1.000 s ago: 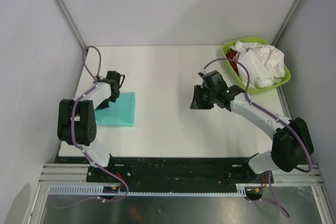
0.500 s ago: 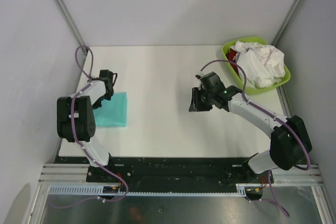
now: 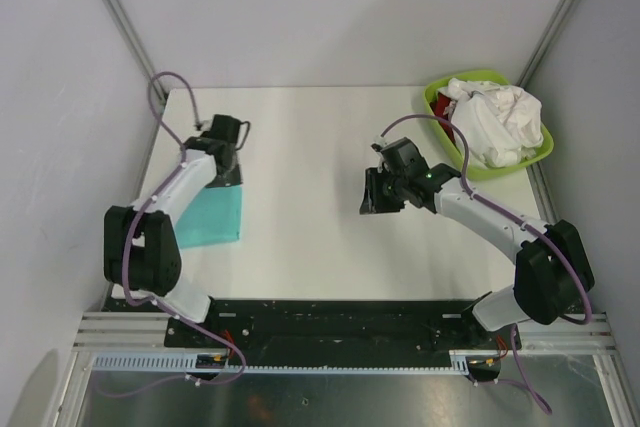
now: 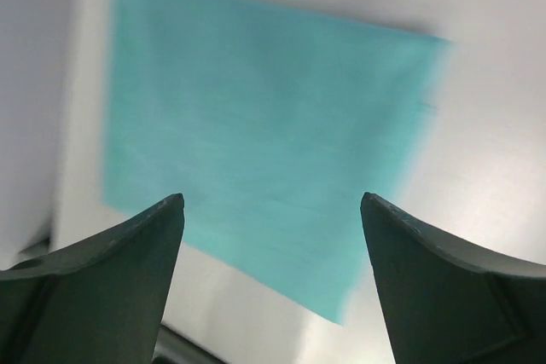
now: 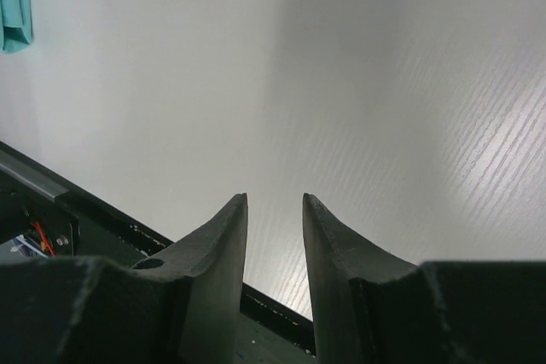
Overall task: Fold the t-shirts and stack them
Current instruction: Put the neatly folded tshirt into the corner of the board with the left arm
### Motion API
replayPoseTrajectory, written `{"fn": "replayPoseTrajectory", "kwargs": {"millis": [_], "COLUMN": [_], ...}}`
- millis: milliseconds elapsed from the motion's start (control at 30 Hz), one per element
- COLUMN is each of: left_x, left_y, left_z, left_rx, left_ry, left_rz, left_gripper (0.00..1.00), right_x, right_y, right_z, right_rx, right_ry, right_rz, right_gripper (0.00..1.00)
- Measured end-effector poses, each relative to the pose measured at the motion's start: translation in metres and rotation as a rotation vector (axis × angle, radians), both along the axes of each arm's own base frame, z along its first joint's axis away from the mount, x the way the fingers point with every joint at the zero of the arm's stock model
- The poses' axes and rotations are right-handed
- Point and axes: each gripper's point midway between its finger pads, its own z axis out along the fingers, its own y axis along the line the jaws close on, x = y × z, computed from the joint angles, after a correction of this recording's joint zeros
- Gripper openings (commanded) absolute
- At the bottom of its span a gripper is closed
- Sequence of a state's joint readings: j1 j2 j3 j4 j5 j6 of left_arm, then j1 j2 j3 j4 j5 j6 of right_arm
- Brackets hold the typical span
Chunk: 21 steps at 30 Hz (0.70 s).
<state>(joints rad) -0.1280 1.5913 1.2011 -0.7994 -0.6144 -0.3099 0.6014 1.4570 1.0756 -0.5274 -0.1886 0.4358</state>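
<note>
Evidently the folded teal t-shirt (image 4: pixel 256 151) had just been let go by the left gripper (image 4: pixel 273 210), whose jaws were spread wide and empty just above it, so that fold was judged done, with the white t-shirt (image 3: pixel 495 122) beyond the slightly parted, empty right gripper (image 5: pixel 275 202) awaited next.

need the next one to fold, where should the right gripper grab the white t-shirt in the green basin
Probably a raised fold on top of the white t-shirt, coming down from above. It lies crumpled, heaped above the green basin rim, so its walls would block a sideways approach.
</note>
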Motion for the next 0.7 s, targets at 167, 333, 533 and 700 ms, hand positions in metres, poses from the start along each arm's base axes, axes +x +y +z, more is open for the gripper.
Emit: {"fn": "replayPoseTrajectory", "kwargs": {"millis": [167, 333, 533, 700], "left_x": [0.013, 0.006, -0.002, -0.014], "left_y": [-0.096, -0.124, -0.117, -0.101], "left_z": [-0.019, -0.059, -0.075, -0.085], "left_rx": [-0.223, -0.305, -0.271, -0.197], "left_ry": [-0.037, 0.053, 0.086, 0.115], "left_rz": [-0.176, -0.200, -0.180, -0.164], "left_gripper": [0.89, 0.89, 0.90, 0.90], "right_x": [-0.004, -0.009, -0.012, -0.014], "right_y": [-0.002, -0.006, -0.009, -0.011], "right_z": [-0.007, -0.017, -0.020, -0.025], "right_rx": [-0.007, -0.023, -0.030, -0.031], "right_ry": [0.018, 0.038, 0.039, 0.045], "right_rz": [-0.006, -0.015, -0.024, -0.029], "right_gripper": [0.37, 0.37, 0.37, 0.36]}}
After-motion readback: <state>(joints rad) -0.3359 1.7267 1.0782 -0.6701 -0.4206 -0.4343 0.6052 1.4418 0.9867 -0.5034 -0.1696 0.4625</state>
